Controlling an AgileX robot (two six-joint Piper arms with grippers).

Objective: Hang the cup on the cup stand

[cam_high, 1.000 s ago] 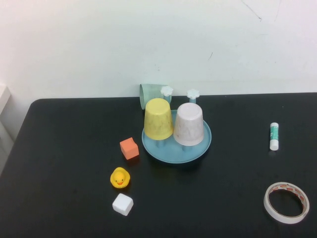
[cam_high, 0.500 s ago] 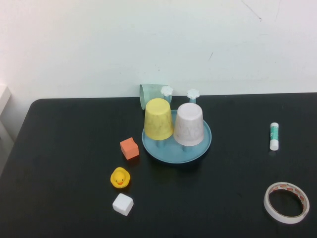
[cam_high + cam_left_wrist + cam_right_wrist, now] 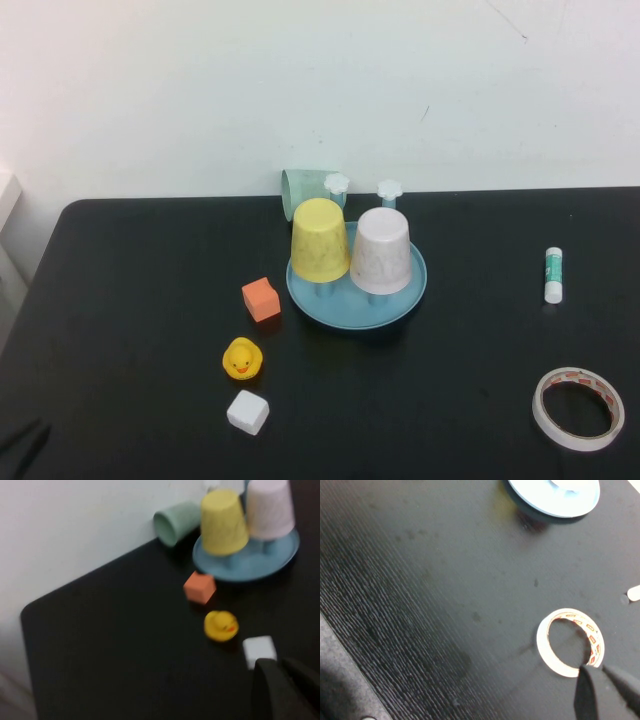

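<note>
The mint-green cup (image 3: 298,190) (image 3: 176,522) lies on its side at the table's back edge, just behind the cup stand (image 3: 408,296) (image 3: 280,560). Two free pegs with white flower caps (image 3: 338,182) rise at the back of the stand. A yellow cup (image 3: 320,239) and a pinkish-white cup (image 3: 382,250) sit upside down on its front pegs. My left gripper (image 3: 277,666) is shut and empty above the table's near left, and its dark tip (image 3: 25,442) shows at that corner. My right gripper (image 3: 596,669) is shut and empty, hovering by a tape roll.
An orange cube (image 3: 261,299), a yellow rubber duck (image 3: 241,359) and a white cube (image 3: 247,412) lie in a line left of the stand. A glue stick (image 3: 553,275) and a tape roll (image 3: 578,408) (image 3: 570,641) lie on the right side.
A dark tip of my left gripper has come into the near left corner of the high view. Nothing on the table has moved.
</note>
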